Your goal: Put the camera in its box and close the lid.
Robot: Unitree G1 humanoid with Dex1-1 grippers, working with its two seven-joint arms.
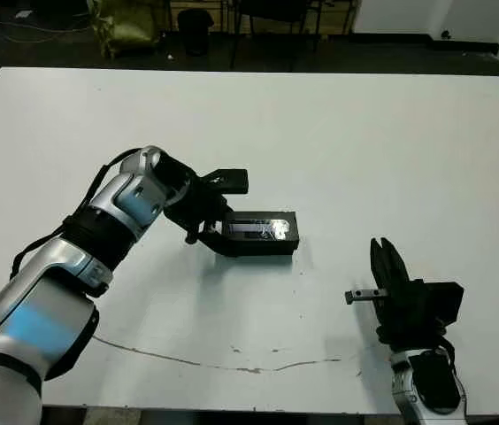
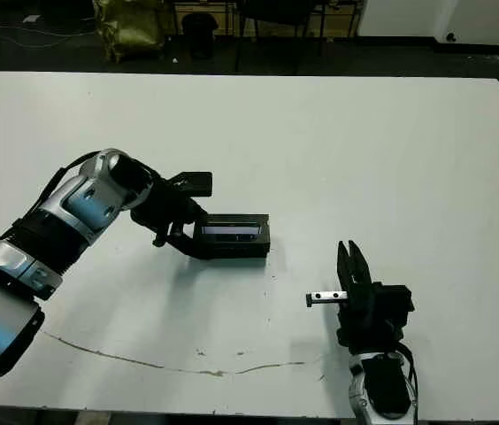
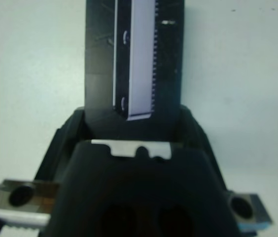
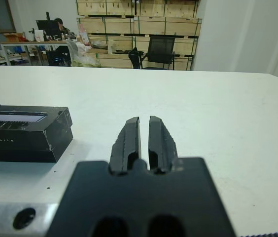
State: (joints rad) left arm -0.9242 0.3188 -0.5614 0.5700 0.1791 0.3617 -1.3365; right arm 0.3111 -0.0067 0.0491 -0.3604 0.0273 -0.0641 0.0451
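Left gripper (image 1: pixel 203 228) clasps the left end of the box (image 1: pixel 258 232), seemingly seating its lid (image 3: pixel 134 59), while the right gripper (image 4: pixel 144 136) idles pinched narrow, near right.

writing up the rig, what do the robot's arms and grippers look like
Left arm: silver-grey shells with black joint bands and a thin black cable looped alongside. Left gripper: black. Right gripper: black body with two tapered black fingers and a small silver bracket.
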